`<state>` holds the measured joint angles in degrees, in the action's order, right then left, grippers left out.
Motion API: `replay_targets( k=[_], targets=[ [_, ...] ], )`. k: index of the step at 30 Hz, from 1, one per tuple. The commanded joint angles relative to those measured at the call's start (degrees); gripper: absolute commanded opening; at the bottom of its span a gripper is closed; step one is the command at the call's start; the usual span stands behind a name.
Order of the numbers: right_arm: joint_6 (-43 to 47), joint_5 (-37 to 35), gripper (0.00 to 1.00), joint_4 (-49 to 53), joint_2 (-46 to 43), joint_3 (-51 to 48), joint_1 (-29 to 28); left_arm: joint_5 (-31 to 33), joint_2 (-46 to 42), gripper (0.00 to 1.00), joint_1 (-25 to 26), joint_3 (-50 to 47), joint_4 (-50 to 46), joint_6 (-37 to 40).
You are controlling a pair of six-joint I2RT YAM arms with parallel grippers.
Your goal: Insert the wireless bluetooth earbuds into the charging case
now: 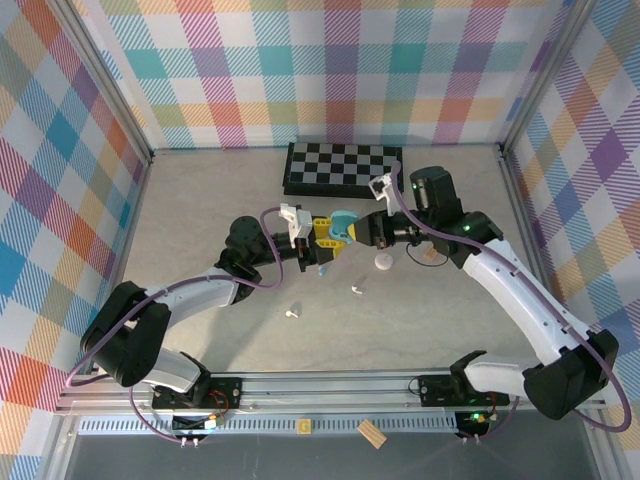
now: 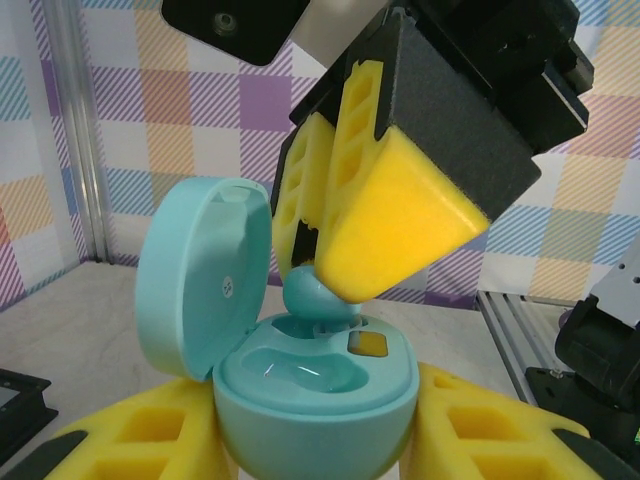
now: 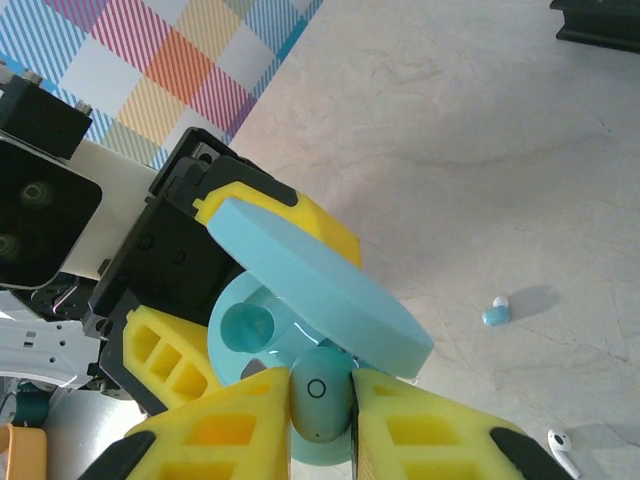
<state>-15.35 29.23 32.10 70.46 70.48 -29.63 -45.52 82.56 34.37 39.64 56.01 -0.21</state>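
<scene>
insertion is the step in hand, from where i stand: the left hand (image 1: 318,240) is clenched around the light blue charging case (image 2: 310,410) from below and holds it up off the worktop (image 3: 480,150), with its lid (image 2: 205,270) swung open to one side. the right hand (image 3: 320,400) comes in from above, its yellow fingers (image 2: 400,230) pinching a light blue earbud (image 2: 318,297) whose lower end sits at the mouth of one well, touching the case but, i'd say, not seated. the well beside it looks empty. a second blue earbud (image 3: 495,314) lies on the worktop well apart from the case, and a white earbud (image 3: 566,450) lies nearer the edge of the right wrist view. the next move, i reckon, calls for a straight, gentle push down the line of the well while the left hand keeps the case steady, then loosening the pinch only once the bud has dropped home; a slanted push could tip it out.
</scene>
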Motion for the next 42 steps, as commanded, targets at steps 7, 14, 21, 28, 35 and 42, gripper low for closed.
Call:
replay_targets(
  k=[7,14,21,28,35,42],
  targets=[
    [2.0,0.1,0.39,0.3,-1.6,0.1,0.1,-0.1,-0.8,0.37,0.3,0.1,4.7,0.2],
    [1.5,-5.2,0.51,-5.4,-8.5,-4.5,1.5,0.8,-2.5,0.37,-1.2,-2.2,6.1,-0.5],
    [-11.3,-8.4,0.57,-13.4,-7.4,-11.7,9.2,1.4,-9.5,0.37,-4.6,-6.4,3.1,-0.4],
    [-16.5,-4.8,0.58,-15.1,7.1,-11.9,9.2,2.3,-16.2,0.37,-4.7,-9.1,-0.6,0.2],
    [-12.3,-1.6,0.58,-16.5,22.8,-7.7,4.1,2.5,-20.6,0.37,-4.8,-9.9,-5.0,1.1],
    [-9.0,0.4,0.58,-15.5,38.2,1.5,0.1,2.7,-22.1,0.37,-4.7,-10.0,-6.9,1.5]
  ],
)
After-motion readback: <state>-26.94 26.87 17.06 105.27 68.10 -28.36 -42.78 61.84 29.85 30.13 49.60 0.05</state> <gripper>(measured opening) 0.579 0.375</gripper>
